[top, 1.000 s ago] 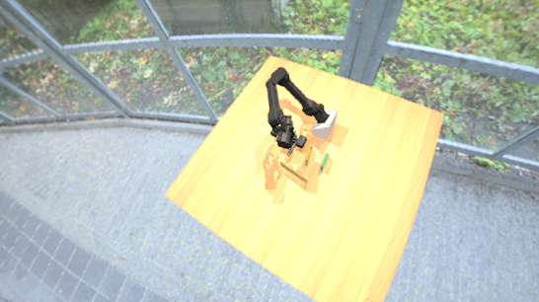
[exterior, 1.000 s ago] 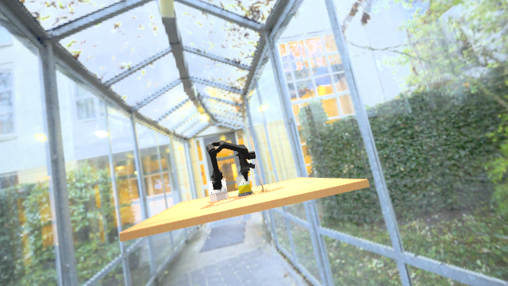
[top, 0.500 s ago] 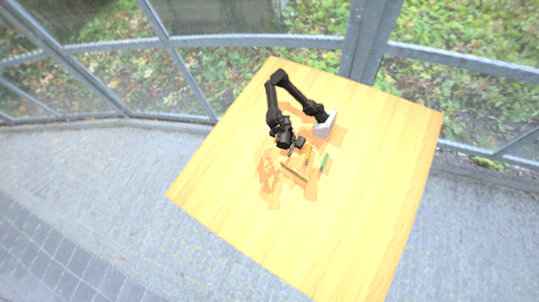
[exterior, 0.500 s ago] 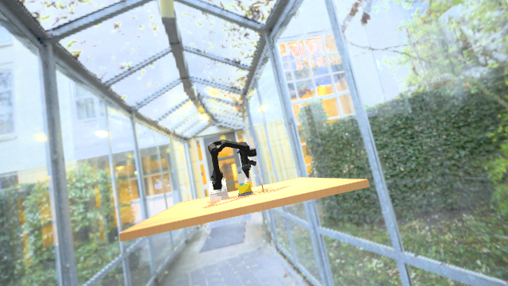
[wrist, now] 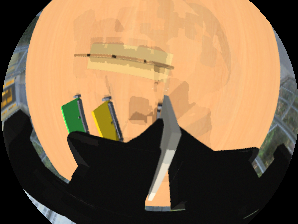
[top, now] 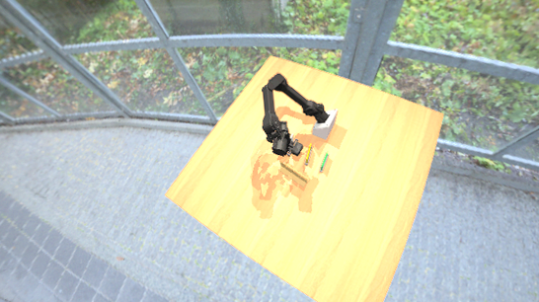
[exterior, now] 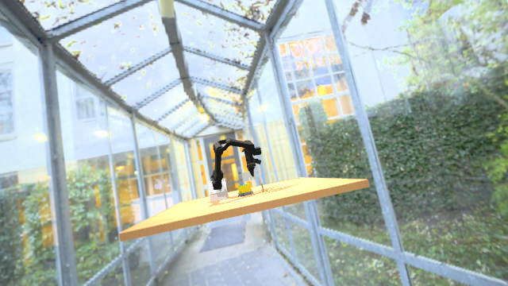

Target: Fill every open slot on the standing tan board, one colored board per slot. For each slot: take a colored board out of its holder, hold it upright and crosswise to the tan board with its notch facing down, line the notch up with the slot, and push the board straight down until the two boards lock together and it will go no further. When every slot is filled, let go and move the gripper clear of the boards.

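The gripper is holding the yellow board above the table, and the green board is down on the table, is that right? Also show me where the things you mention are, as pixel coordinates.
Not quite: the gripper [exterior: 252,175] [wrist: 164,123] is holding a gray-white board [wrist: 171,131], not the yellow one [wrist: 103,121], as the wrist view shows. It is above the table [wrist: 210,100], and the green board [wrist: 73,118] is down on the table.

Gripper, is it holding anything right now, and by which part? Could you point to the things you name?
Yes, the gripper [top: 293,153] [exterior: 252,175] [wrist: 164,123] holds a pale gray board [wrist: 171,131], pinched near an edge; exactly which edge can't be told.
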Motion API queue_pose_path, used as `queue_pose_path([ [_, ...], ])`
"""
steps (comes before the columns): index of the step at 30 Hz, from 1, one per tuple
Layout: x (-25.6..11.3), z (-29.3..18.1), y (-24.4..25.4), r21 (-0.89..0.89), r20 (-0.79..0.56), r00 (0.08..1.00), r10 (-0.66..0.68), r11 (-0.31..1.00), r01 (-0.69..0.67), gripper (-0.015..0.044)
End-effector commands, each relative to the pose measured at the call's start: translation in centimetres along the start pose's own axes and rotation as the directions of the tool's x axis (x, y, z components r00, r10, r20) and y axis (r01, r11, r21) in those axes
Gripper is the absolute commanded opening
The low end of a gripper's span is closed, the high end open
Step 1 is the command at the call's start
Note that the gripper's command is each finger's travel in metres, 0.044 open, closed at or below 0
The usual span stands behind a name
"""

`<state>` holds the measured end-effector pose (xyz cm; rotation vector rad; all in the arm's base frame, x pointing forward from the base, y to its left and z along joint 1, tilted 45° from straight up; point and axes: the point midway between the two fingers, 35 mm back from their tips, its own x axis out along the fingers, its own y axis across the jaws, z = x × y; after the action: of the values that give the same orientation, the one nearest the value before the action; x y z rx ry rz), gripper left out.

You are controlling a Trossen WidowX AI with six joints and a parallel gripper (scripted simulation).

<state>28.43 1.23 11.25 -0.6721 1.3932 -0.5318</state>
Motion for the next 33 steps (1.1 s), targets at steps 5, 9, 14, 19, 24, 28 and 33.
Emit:
queue_pose_path([
  [5,-0.1,2.2,0.5,0.028,-0.001,1.0,0.001,1.0,-0.001,0.0],
  [9,-0.1,3.2,0.8,0.041,0.0,1.0,0.001,0.999,-0.001,0.0],
  [14,0.0,4.4,1.1,0.056,0.0,1.0,0.001,0.998,-0.001,0.0],
  [19,0.1,5.6,1.5,0.071,0.001,1.0,0.001,0.997,-0.001,0.0],
  [24,0.2,6.8,1.9,0.086,0.001,1.0,0.001,0.996,-0.001,0.0],
  [28,0.4,7.8,2.3,0.098,0.002,1.0,0.001,0.995,-0.002,0.0],
  [33,0.6,8.5,2.6,0.108,0.002,1.0,0.001,0.994,-0.002,0.0],
])
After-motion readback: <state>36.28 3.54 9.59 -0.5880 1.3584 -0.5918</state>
